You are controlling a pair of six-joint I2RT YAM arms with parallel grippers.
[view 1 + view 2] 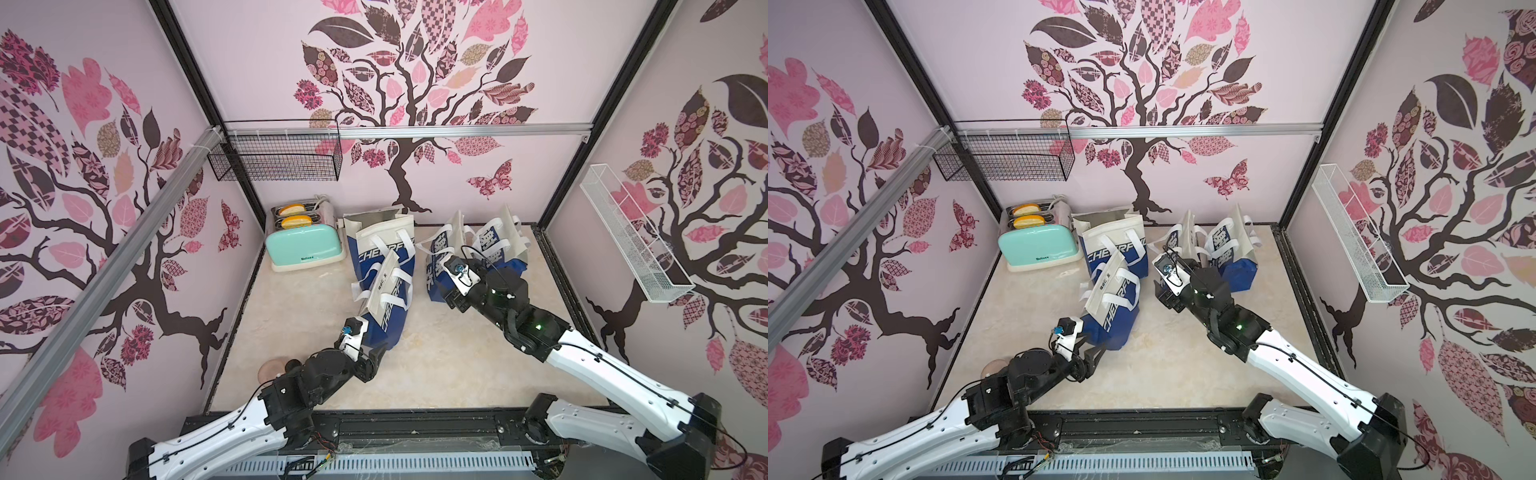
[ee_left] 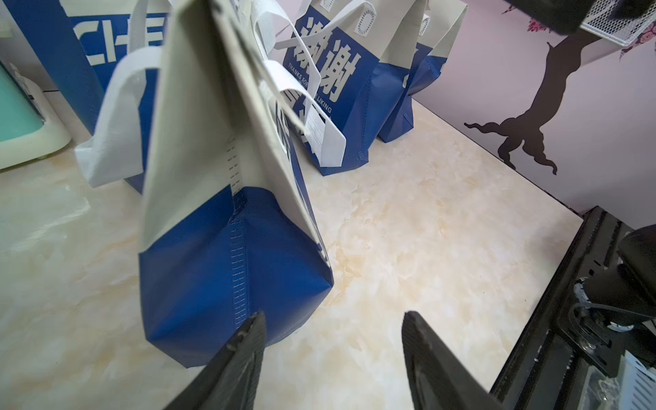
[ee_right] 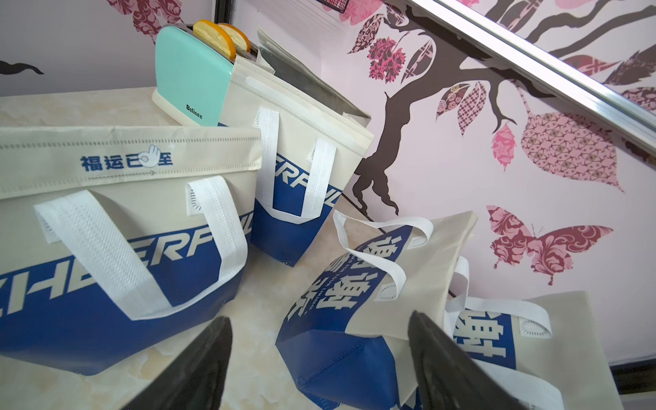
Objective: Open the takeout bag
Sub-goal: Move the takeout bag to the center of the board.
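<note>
Four bags stand on the table point(image 1: 457, 365), each blue below and cream above, with white handles. The near bag point(image 1: 384, 299) is in the middle of the table, just before the rear bag point(image 1: 382, 237) and right in front of the left gripper point(image 2: 333, 319). Its top is closed: the two sides lie flat together, so the inside does not show.

The left gripper is at the blue bottom end of the near bag. Its fingers point(image 2: 245, 355) are spread wide and pinch nothing. In the left wrist view one fingertip overlaps the bottom edge of the bag, but I cannot tell if it touches.

The rear bag stands upright just beside the toaster point(image 1: 305, 249). Its mouth is open and grey lining shows inside; whether something lies in it I cannot tell. Two bread slices point(image 1: 296, 220) stand in the toaster's slots, with their tops above the slots.

The third bag point(image 3: 355, 301) and the fourth bag point(image 3: 497, 337) are at the right side of the table, side by side, the fourth nearer the right wall. Both have their tops pressed flat. The right gripper point(image 3: 319, 317) is by the near end of the third bag, its fingers also spread wide, holding nothing.

A black basket point(image 1: 274, 162) hangs on the back wall above the toaster. A white basket point(image 1: 631, 237) hangs on the right wall.
</note>
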